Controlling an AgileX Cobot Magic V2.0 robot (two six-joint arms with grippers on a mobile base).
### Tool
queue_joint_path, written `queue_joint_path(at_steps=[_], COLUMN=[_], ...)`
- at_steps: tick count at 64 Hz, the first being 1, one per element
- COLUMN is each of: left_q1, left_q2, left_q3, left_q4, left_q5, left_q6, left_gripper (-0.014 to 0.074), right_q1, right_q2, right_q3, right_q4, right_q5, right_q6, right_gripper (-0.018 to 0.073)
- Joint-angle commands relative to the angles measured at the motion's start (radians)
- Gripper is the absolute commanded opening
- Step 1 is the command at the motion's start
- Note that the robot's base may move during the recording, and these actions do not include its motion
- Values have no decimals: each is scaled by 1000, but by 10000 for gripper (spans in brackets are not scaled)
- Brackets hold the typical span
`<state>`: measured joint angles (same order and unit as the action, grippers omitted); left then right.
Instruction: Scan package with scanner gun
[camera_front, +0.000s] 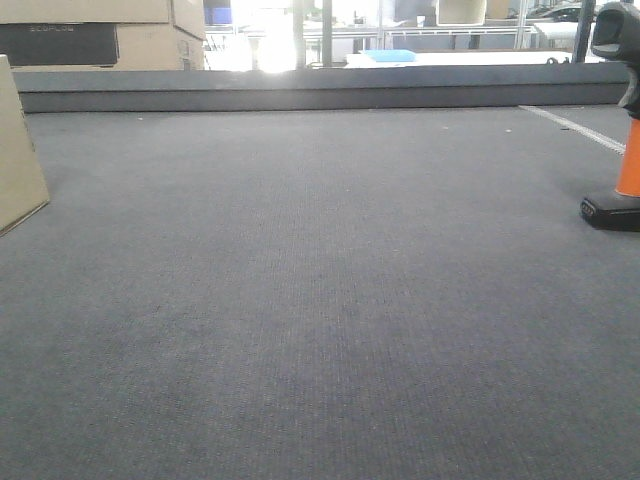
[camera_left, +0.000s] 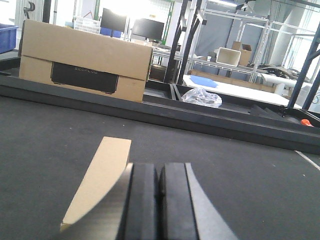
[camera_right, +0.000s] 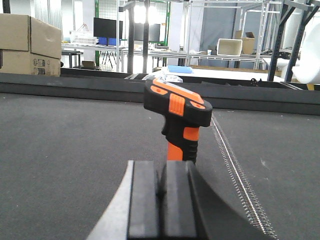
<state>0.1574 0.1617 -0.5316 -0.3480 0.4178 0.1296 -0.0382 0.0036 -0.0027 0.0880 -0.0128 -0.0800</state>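
Scanner gun: the black-and-orange scanner gun (camera_right: 178, 117) stands upright on its base on the dark surface (camera_front: 320, 300), at the right edge in the front view, free of either tool.
Package: a cardboard package (camera_left: 98, 179) stands upright on the surface just ahead of the left tool (camera_left: 160, 200).
Tools: the left tool and the right tool (camera_right: 161, 200) each have pads pressed together, holding nothing.
Step in hand: scanner and package both rest apart from the arms, a scene fitting either the run-up to a scan or its aftermath.
What one view adds: only the right wrist view shows the whole gun; only the left wrist shows the package's flat top.
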Motion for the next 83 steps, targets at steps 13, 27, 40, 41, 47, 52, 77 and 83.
queue_joint_path(at_steps=[13,27,40,41,47,52,77,83], left_q1=[2,2,-8,-13,-55,-95,-174,-203], left_q2=[-5,-8,-10,-10,-32,-61,-162,-162], left_q3=[0,0,69,86,181,258,532,532], left_q4=[1,84,236,257,292,361,412,412], left_q5=[-17,-44,-72,-85,-192,-285,-380,-341], left_q6=[1,1,1,1,-25,-124,-239,-211], left_gripper=[-111,-111,-111,-111,-111,-111,-111,-111], right_q1=[3,3,3,3,3,3,3,3], right_q2=[-4,-4,-4,-4,-4,-4,-4,-4], right_q3=[3,3,3,3,3,3,3,3], right_q4=[-7,-7,-7,-7,-7,-7,-7,-7], right_q5=[-16,-16,-16,-16,-16,-16,-16,-16], right_q6=[1,1,1,1,1,1,1,1], right_gripper=[-161,-161,-161,-161,-161,-161,-161,-161])
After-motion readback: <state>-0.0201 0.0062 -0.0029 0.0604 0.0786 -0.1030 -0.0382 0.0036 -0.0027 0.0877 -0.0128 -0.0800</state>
